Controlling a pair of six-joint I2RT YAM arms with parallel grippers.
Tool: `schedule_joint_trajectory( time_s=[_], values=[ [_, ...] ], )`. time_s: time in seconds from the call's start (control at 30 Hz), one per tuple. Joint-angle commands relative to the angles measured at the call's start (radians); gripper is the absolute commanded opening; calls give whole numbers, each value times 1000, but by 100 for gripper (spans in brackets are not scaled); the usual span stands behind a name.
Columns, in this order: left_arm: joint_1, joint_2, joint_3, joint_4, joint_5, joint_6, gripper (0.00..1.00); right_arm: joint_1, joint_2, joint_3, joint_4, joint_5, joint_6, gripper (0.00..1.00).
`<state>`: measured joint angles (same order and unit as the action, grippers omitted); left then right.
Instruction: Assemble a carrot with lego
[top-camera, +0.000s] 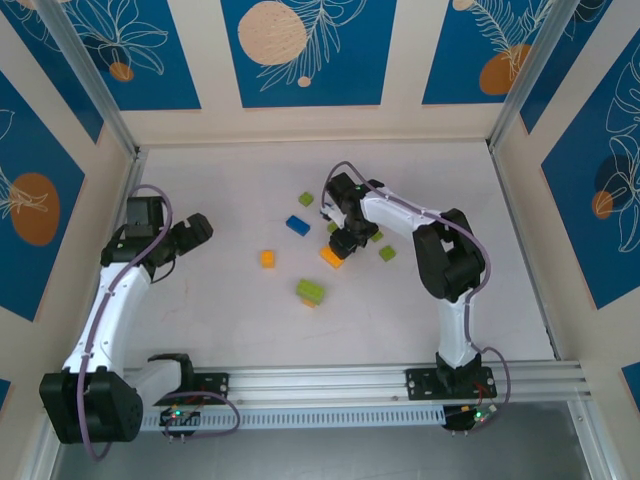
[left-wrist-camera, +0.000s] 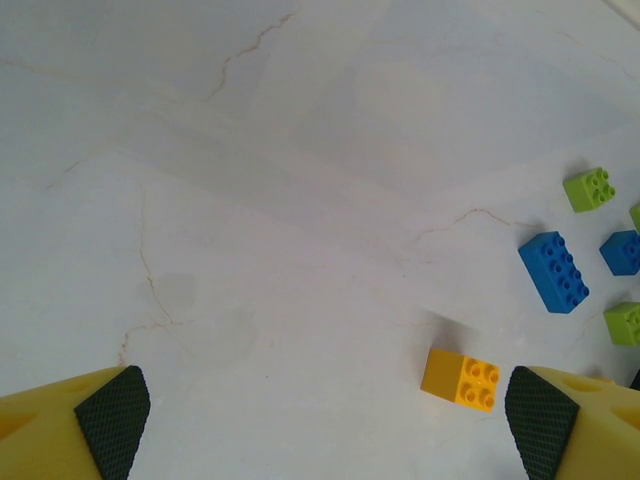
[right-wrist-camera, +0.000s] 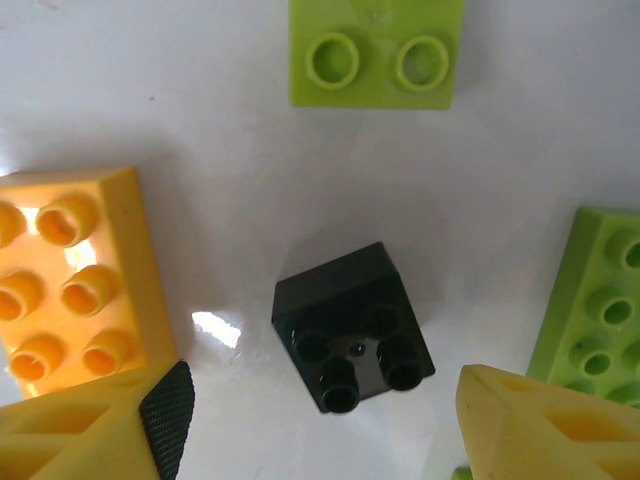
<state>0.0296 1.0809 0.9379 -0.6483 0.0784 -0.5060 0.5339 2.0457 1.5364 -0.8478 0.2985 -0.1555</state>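
I saw the right fingers (right-wrist-camera: 165, 420) spread around a black brick (right-wrist-camera: 352, 325), mid tabletop (top-camera: 230, 320). The left fingers (left-wrist-camera: 112, 415) hung released.

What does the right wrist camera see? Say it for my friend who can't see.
A small black brick sits on the white table, just ahead of the open right gripper, untouched. An orange brick lies to its left, a lime brick is at the top, and a second lime brick is at the right edge.
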Motion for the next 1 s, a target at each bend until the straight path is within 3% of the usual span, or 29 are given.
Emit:
schedule_joint_trajectory(
  time_s=[0.0, 0.97],
  values=[
    [6, 5, 7, -11, 9, 23, 95, -11, 17, 28, 7, -53, -22, 69],
    [6, 13, 11, -10, 9, 26, 95, -28, 73, 54, -4, -96, -15, 44]
  ],
)
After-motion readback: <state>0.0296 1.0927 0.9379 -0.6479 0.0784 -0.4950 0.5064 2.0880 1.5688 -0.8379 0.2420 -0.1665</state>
